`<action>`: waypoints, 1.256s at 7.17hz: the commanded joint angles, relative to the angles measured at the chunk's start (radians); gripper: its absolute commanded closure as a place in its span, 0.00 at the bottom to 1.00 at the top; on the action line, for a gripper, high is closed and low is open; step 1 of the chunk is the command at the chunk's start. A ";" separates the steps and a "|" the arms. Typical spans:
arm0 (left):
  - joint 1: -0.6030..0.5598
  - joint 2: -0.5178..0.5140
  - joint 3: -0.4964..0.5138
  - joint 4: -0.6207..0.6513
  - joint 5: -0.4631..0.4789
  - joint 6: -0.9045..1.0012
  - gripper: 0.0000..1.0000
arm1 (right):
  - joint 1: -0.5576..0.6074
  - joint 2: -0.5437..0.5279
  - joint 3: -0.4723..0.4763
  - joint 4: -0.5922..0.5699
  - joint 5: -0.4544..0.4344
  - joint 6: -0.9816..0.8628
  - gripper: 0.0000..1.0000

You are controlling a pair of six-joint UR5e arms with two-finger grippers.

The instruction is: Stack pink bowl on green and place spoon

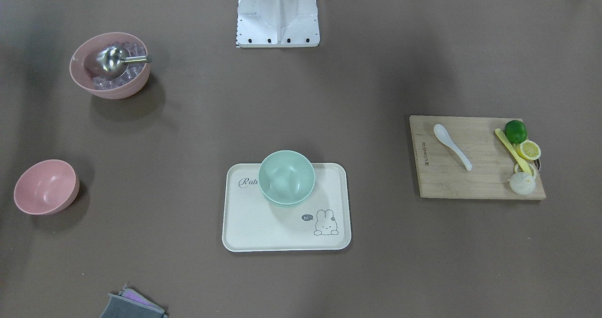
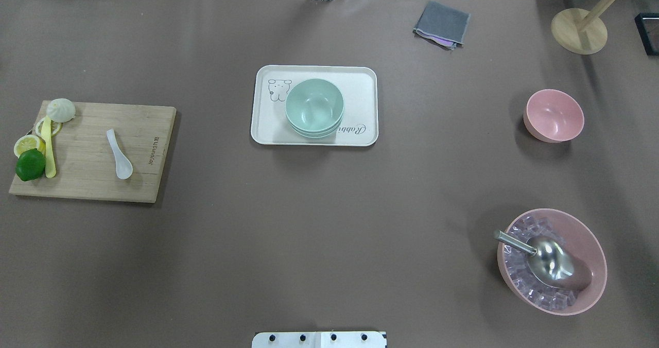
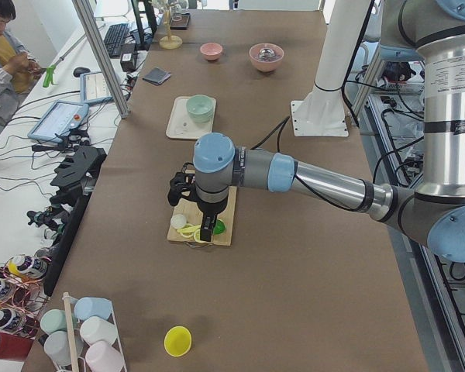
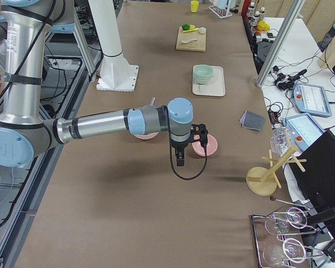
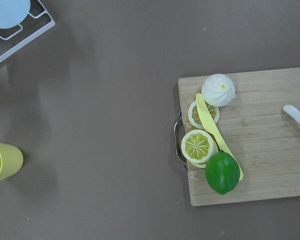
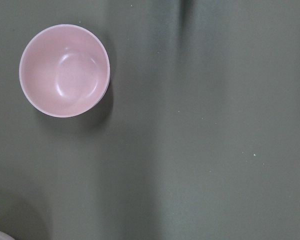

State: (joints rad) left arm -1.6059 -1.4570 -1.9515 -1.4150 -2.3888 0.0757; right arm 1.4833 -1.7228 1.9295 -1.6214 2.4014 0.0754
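The small empty pink bowl stands on the table's right side and also shows in the right wrist view. Green bowls sit stacked on the cream tray at the centre. The white spoon lies on the wooden cutting board at the left. My left gripper hangs above the board's outer end. My right gripper hangs above the table beside the pink bowl. Both show only in side views, so I cannot tell whether they are open or shut.
A large pink bowl holds ice cubes and a metal scoop. A lime, lemon slices, a yellow knife and a bun share the board. A grey cloth and a wooden rack stand at the far edge. A yellow cup stands beyond the board.
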 commanded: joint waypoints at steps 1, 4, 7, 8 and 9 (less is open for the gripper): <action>-0.002 0.010 -0.017 0.001 0.000 -0.004 0.02 | 0.000 -0.006 0.005 0.000 -0.004 0.006 0.00; 0.003 0.047 -0.027 -0.004 -0.003 -0.007 0.02 | -0.003 -0.004 -0.039 0.000 -0.002 0.004 0.00; 0.059 0.041 0.015 -0.152 -0.003 -0.192 0.02 | -0.119 0.072 -0.175 0.062 -0.008 0.010 0.00; 0.143 0.015 0.029 -0.213 0.008 -0.311 0.02 | -0.150 0.100 -0.282 0.198 -0.010 0.010 0.00; 0.162 -0.005 0.034 -0.229 0.010 -0.382 0.02 | -0.152 0.173 -0.403 0.310 -0.005 0.045 0.00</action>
State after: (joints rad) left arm -1.4895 -1.4380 -1.9302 -1.5996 -2.3838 -0.2052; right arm 1.3504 -1.6230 1.6670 -1.4490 2.3930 0.0937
